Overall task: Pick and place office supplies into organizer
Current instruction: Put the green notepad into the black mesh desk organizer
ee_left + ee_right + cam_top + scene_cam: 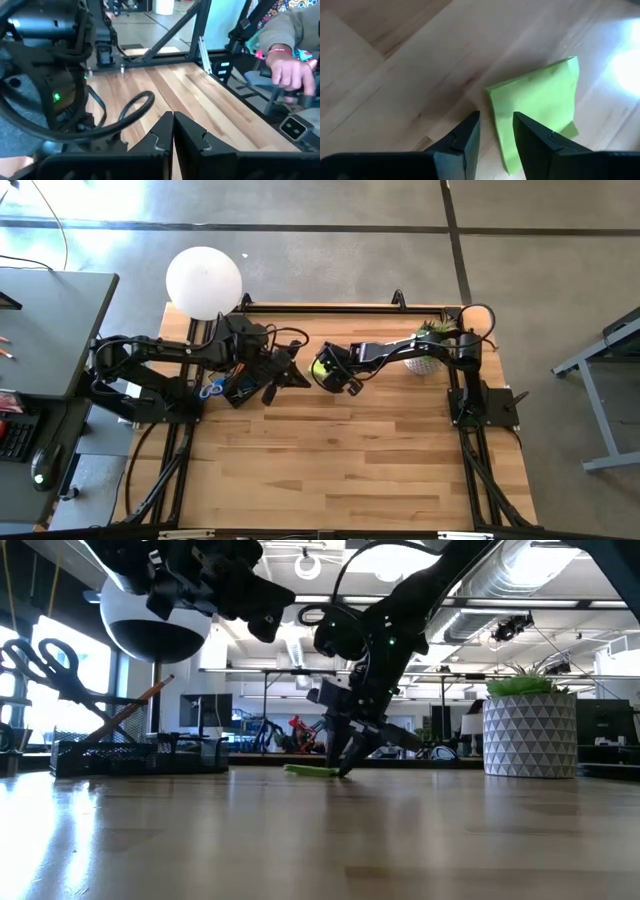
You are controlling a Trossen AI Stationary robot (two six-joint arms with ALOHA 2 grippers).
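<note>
A yellow-green sticky-note pad lies flat on the wood near the table's middle. My right gripper slants down over it, open. One finger is over the pad and the other is over bare wood beside the pad's edge. In the low view its tips are down at the table by the pad. The black organizer sits at the far left with blue-handled scissors and an orange pencil standing in it. My left gripper hangs shut and empty between organizer and pad. My right gripper comes at the pad's edge slanting from above, one finger over the pad and one beside it. The pad lies flat on the table. Whether the fingertips touch it I cannot tell.
A white globe lamp stands at the far left corner and a potted plant in a white pot at the far right. A person's hand shows beyond the table. The near half of the table is bare wood.
</note>
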